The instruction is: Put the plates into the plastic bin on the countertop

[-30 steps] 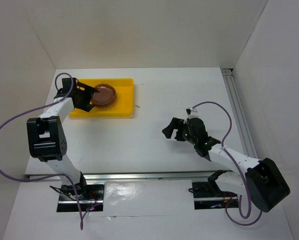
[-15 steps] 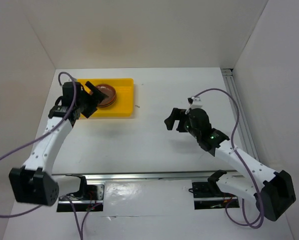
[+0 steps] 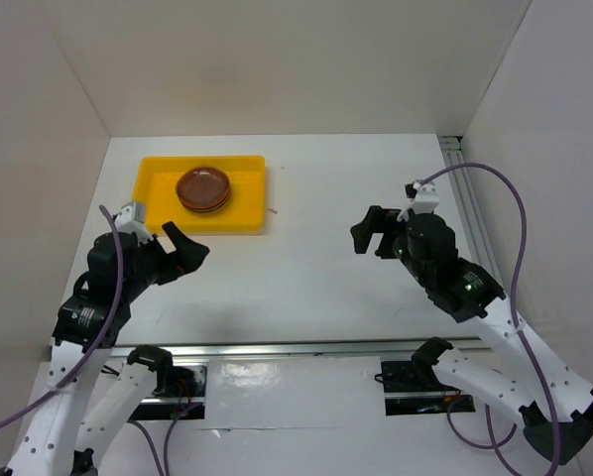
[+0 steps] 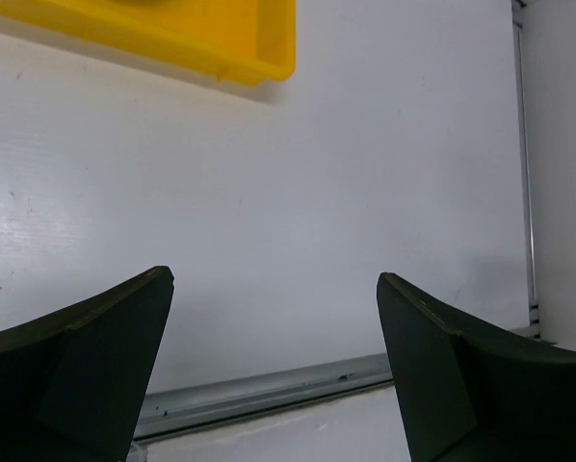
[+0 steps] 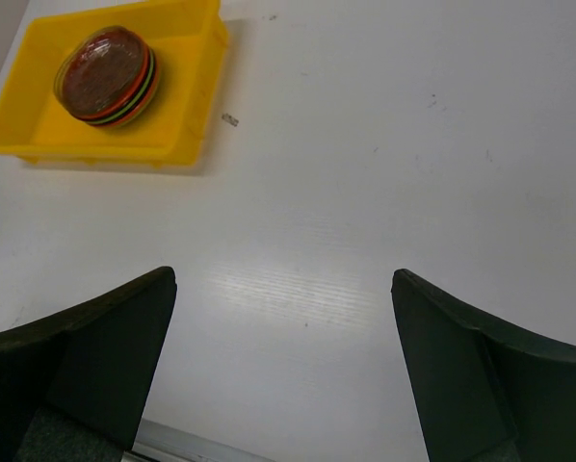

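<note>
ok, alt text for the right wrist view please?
A stack of plates sits inside the yellow plastic bin at upper left, on the white countertop. The right gripper frames the bottom edge, its dark jaws wide apart with nothing between them.

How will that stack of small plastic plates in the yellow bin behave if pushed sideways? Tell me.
The stack of small plastic plates looks light and glossy, so the upper ones would probably slide off. The low walls of the shallow yellow plastic bin would likely catch them.
</note>
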### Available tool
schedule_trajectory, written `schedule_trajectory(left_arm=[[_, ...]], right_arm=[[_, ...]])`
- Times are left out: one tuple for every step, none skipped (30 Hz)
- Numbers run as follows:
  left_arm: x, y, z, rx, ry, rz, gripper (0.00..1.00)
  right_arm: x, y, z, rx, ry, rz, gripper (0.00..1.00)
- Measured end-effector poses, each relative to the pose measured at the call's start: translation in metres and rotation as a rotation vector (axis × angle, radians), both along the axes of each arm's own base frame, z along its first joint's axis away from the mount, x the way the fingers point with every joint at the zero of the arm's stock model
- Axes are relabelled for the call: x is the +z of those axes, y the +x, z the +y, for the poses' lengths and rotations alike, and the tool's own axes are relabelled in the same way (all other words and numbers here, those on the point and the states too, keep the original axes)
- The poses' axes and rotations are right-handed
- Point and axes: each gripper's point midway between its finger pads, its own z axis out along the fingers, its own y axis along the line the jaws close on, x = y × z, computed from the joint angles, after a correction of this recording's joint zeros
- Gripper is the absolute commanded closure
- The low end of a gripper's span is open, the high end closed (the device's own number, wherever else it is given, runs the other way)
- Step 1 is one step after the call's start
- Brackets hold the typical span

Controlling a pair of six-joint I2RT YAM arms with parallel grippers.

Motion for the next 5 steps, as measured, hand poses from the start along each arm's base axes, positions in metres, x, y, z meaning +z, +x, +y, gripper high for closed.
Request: schedule_trajectory(left_arm=[[-0.004, -0.005, -0.001, -0.016, -0.001, 0.001, 0.00], [-0.008, -0.008, -0.003, -0.032, 0.002, 0.004, 0.00], [-0.011, -0.013, -0.004, -0.049, 0.004, 0.004, 0.00], [-0.013, -0.016, -0.005, -0.059, 0.003, 0.004, 0.00], [-0.015, -0.019, -0.005, -0.069, 0.004, 0.007, 0.00]], right_arm=[[0.002, -0.003, -0.005, -0.010, 0.000, -0.005, 0.00], [0.004, -0.006, -0.009, -0.019, 0.002, -0.013, 0.00], [0.007, -0.009, -0.013, -0.032, 0.004, -0.020, 0.00], [0.008, -0.011, -0.017, -0.045, 0.004, -0.027, 0.00], [0.009, -0.012, -0.021, -0.056, 0.006, -0.030, 0.00]])
